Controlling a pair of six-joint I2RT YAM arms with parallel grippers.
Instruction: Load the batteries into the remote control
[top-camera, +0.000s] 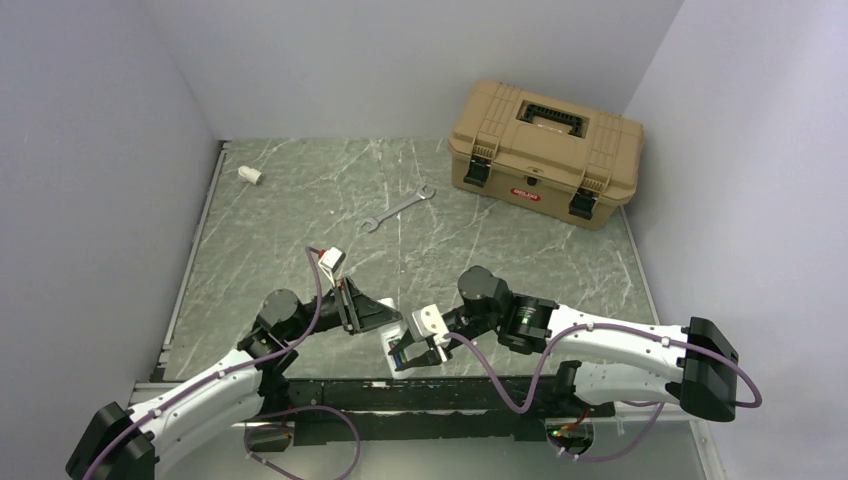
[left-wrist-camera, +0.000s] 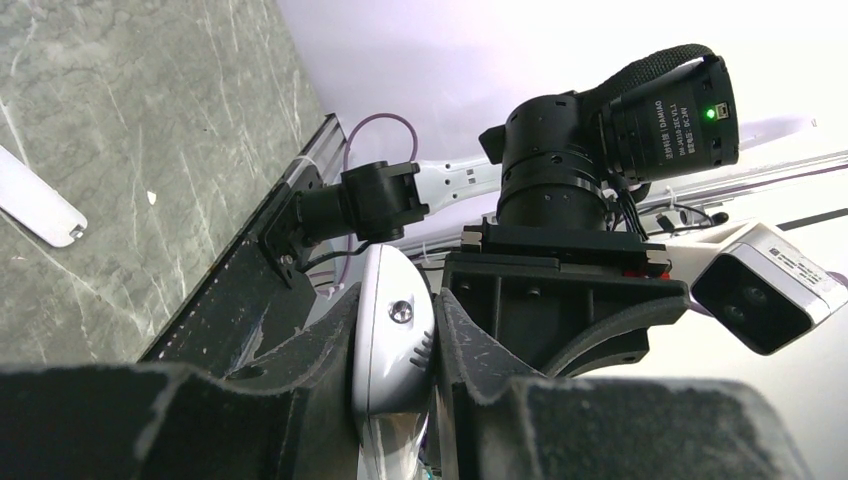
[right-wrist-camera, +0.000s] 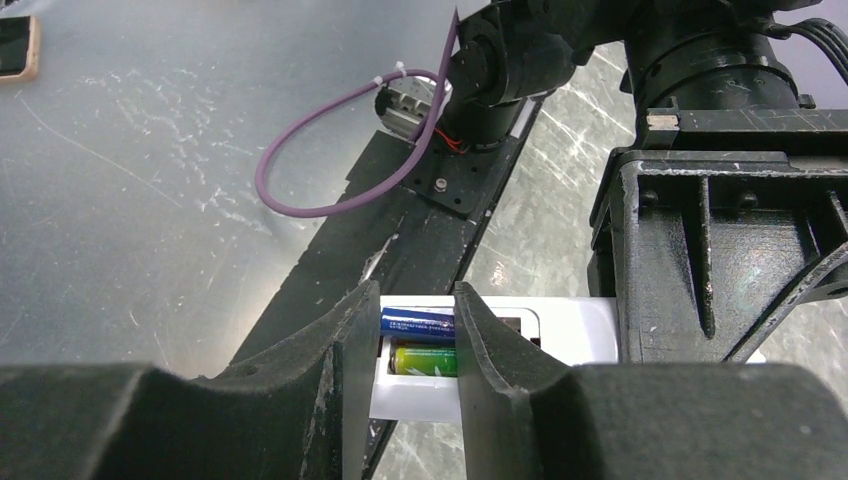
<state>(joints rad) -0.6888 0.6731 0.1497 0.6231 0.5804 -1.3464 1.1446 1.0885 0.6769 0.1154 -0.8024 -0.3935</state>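
The remote control (right-wrist-camera: 575, 335) is sitting off the table (top-camera: 300, 200), high over its near edge, between your 2 grippers. Your left gripper (left-wrist-camera: 393, 350) is pinching it: in the left wrist view, the rounded white end is showing wedged between the 2 black fingers (left-wrist-camera: 320, 350), both pressing on its sides. Your right gripper (right-wrist-camera: 405, 335) is meeting the same bar from the other side, its fingers (right-wrist-camera: 345, 350) standing a narrow gap apart in front of the rectangular recess. You are holding nothing between them, and you cannot tell whether they are touching the plastic. Through that gap you are seeing 2 cells lying lengthwise in the recess, side by side: the blue battery (right-wrist-camera: 418, 322) above and the green battery (right-wrist-camera: 425, 360) just below it in that view, their ends hidden behind the fingers. A loose white tab (left-wrist-camera: 35, 200) is lying flat on the table, well apart from the grippers. Farther out, a wrench (top-camera: 397, 208) is lying near the table's middle, a white tube stub (top-camera: 249, 175) is resting toward the far left corner, and a tan toolbox (top-camera: 545, 150) is sitting closed at the far right.
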